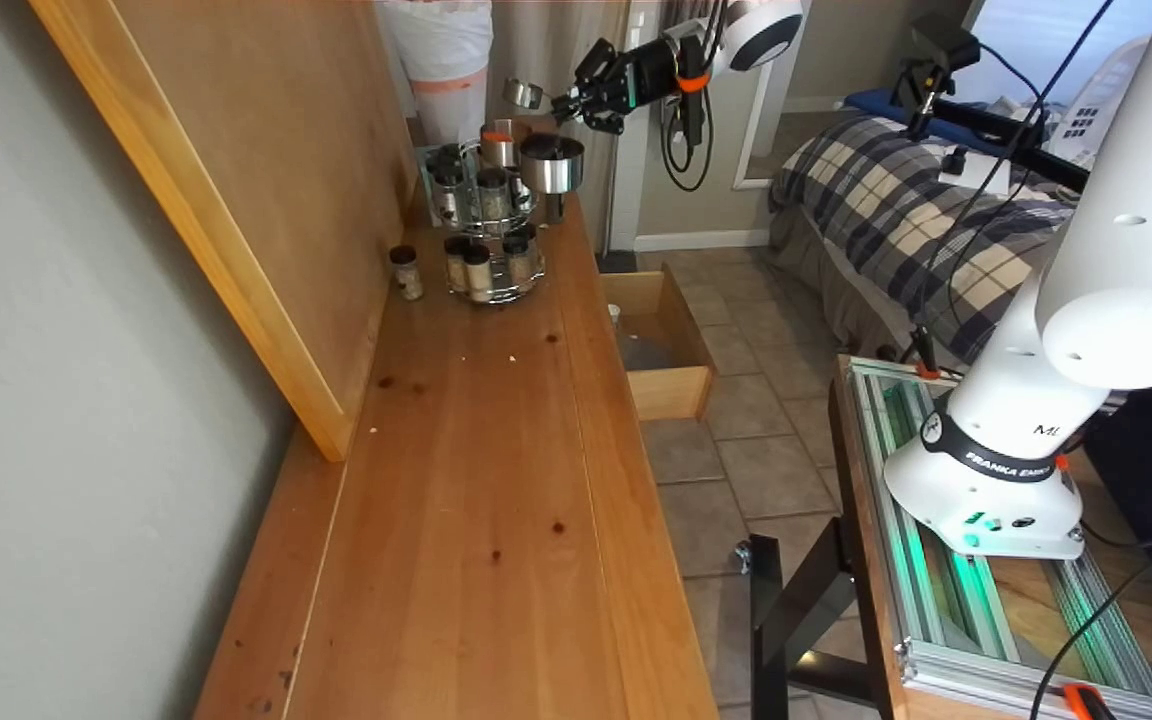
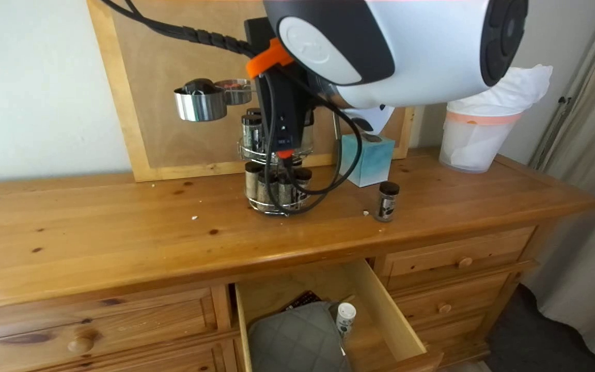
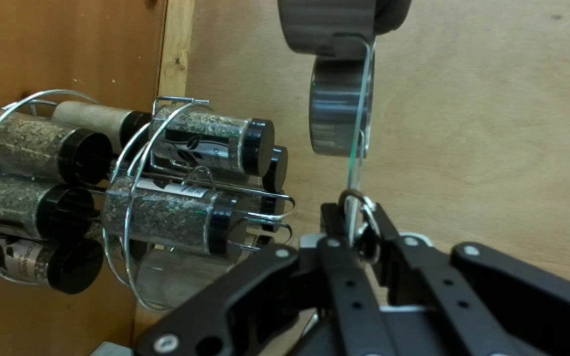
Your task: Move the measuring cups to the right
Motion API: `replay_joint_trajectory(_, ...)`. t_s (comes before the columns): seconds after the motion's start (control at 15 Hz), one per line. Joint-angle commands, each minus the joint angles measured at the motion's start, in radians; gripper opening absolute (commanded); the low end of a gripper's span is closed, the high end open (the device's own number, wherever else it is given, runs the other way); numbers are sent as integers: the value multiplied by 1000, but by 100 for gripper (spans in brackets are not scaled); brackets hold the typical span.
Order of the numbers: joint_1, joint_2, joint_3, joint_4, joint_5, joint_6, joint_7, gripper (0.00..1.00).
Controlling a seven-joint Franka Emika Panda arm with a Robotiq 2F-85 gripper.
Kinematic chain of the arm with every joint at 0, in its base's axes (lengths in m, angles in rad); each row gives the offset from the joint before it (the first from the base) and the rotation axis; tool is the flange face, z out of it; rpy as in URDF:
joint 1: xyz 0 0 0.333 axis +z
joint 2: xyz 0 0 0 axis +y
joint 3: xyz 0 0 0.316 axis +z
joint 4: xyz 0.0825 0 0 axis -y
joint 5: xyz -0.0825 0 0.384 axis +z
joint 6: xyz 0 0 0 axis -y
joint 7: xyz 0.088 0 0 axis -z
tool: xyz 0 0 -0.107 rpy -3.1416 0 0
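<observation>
Jutting left from the jaws, in mid-air above the counter (image 2: pixel 96 227), are steel measuring cups (image 2: pixel 202 107) on thin metal handles (image 3: pixel 357 128). Two of them, seen in both exterior views, sit mouth up, with black showing inside the front one and orange-red inside the one behind. What looks like a third cup (image 1: pixel 522 93), tilted, appears only in an exterior view. The jaws are closed on the handle ends, where a metal ring (image 3: pixel 368 205) links the set.

The handles run roughly sideways, along the counter's length, so the cups point left while the task calls for a move right: they would most likely trail behind the jaws, not lead them. With the grip in place, the carry looks like the step in hand.

Lower down is a two-tier wire spice rack (image 1: pixel 501 299) filled with black-capped spice jars (image 3: pixel 166 217). In the wrist view its looped top wires lie beside the jaws; the depth between them cannot be judged. Because the trailing cups may have to pass that rack, catching on it seems the main risk, and height the main need.

Farther right stand a loose spice jar (image 2: pixel 386 201), a teal tissue box (image 2: pixel 375 163) and, near the far end, a lined white wastebasket (image 2: pixel 475 142).
</observation>
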State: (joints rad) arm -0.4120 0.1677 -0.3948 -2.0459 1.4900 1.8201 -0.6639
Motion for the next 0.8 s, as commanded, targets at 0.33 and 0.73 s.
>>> replay_joint_trajectory(0.33, -18, -13, -7, 57, 16, -42, 101, 4)
replay_joint_trajectory(0.73, -42, 38, -21, 182, 64, 6, 250, 4)
